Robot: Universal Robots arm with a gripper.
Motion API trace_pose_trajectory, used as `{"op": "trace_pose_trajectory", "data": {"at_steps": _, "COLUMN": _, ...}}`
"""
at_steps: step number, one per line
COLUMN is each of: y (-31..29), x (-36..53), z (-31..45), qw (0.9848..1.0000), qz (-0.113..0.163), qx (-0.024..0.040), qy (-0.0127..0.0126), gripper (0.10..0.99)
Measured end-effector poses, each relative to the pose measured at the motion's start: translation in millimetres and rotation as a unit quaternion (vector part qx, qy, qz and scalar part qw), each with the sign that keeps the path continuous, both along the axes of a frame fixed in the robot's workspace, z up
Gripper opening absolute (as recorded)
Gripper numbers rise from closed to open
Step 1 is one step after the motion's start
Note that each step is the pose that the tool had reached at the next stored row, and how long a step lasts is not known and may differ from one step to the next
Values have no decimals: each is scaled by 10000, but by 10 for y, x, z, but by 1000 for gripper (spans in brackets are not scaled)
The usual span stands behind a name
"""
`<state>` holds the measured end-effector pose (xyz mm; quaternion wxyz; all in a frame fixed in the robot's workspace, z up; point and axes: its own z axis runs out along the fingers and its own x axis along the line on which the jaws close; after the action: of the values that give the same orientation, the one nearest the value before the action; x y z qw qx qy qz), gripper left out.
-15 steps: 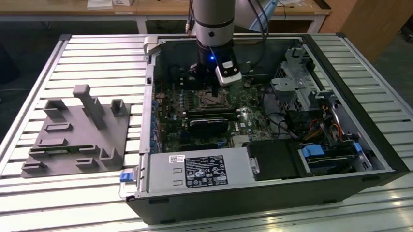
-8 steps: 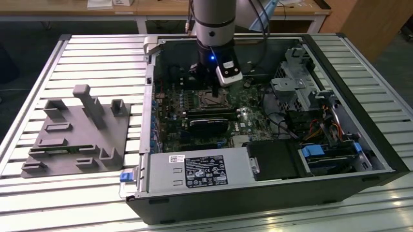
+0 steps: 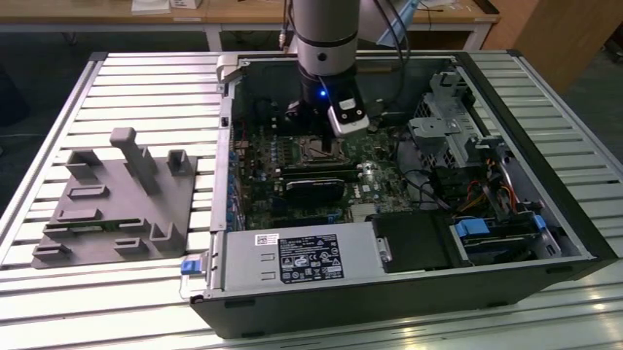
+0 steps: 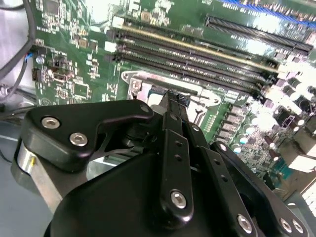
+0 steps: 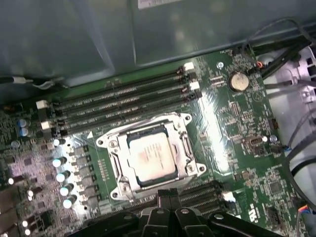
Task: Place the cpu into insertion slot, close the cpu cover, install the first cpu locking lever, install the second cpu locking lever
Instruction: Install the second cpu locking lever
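The cpu (image 5: 151, 157) sits in the insertion slot (image 5: 183, 146) mid-motherboard (image 5: 232, 138), framed by the cpu cover (image 5: 124, 174) — seemingly seated. The gripper (image 5: 168, 193) hovers at the socket's edge, fingertips together — holding nothing.

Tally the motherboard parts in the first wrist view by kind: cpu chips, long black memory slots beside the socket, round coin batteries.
cpu, seated in the insertion slot: 1
long black memory slots: 8
round coin battery: 1
Total: 10
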<state>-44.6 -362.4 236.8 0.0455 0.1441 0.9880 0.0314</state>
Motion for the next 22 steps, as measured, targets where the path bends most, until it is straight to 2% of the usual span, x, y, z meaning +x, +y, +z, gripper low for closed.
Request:
{"op": "trace_pose_trajectory", "data": {"at_steps": 7, "y": -84, "x": 1, "z": -2, "qw": 10000, "qz": 18, "qx": 0, "qy": 0, "gripper": 106}}
{"op": "trace_pose_trajectory", "data": {"at_steps": 11, "y": -91, "x": -3, "z": -13, "qw": 9997, "qz": 238, "qx": 1, "qy": 0, "gripper": 106}}
{"op": "trace_pose_trajectory", "data": {"at_steps": 18, "y": -97, "x": -13, "z": -40, "qw": 9977, "qz": 684, "qx": -1, "qy": 0, "gripper": 106}}
{"op": "trace_pose_trajectory", "data": {"at_steps": 22, "y": -107, "x": -34, "z": -81, "qw": 9962, "qz": 872, "qx": 3, "qy": 0, "gripper": 106}}
